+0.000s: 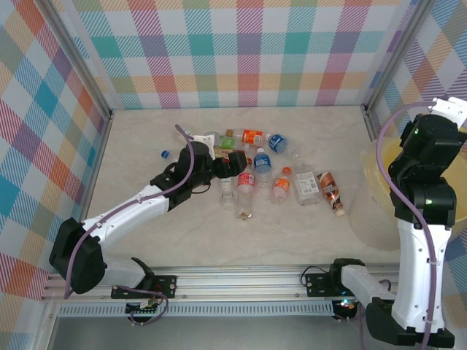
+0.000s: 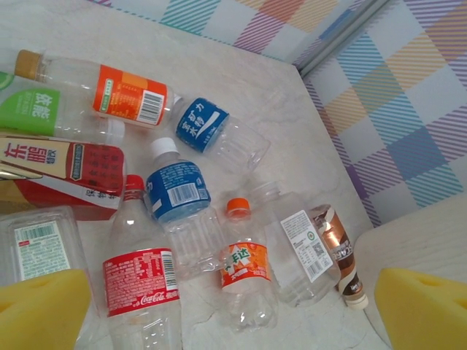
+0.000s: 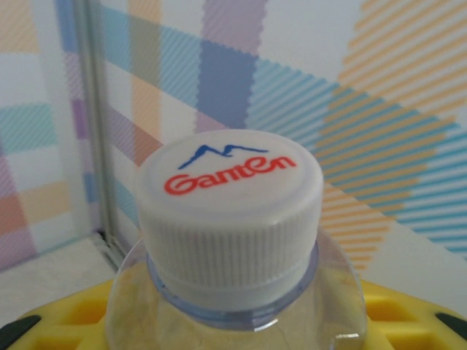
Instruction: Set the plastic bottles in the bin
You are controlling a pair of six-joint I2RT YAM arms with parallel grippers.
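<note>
Landmark: pale yellow round plastic bin (image 1: 373, 191).
My right arm (image 1: 417, 248) upright, its black upper section overlapping bin.
Small clear plastic bottles (image 1: 263, 171) lying in a loose cluster left of bin on pale marbled tabletop (image 1: 146, 240).
Nearest bin: brown-labelled bottle (image 1: 330, 191), tilted, near rim, not touching.
Stepping away from bin: white-labelled clear bottle (image 1: 306, 186), orange-capped bottle (image 1: 281, 186), red-labelled bottle (image 1: 246, 179).
My left gripper (image 1: 232, 162) at cluster's end away from bin; jaws open.
Blue cap (image 1: 165, 154) farthest from bin, apart from cluster.
</note>
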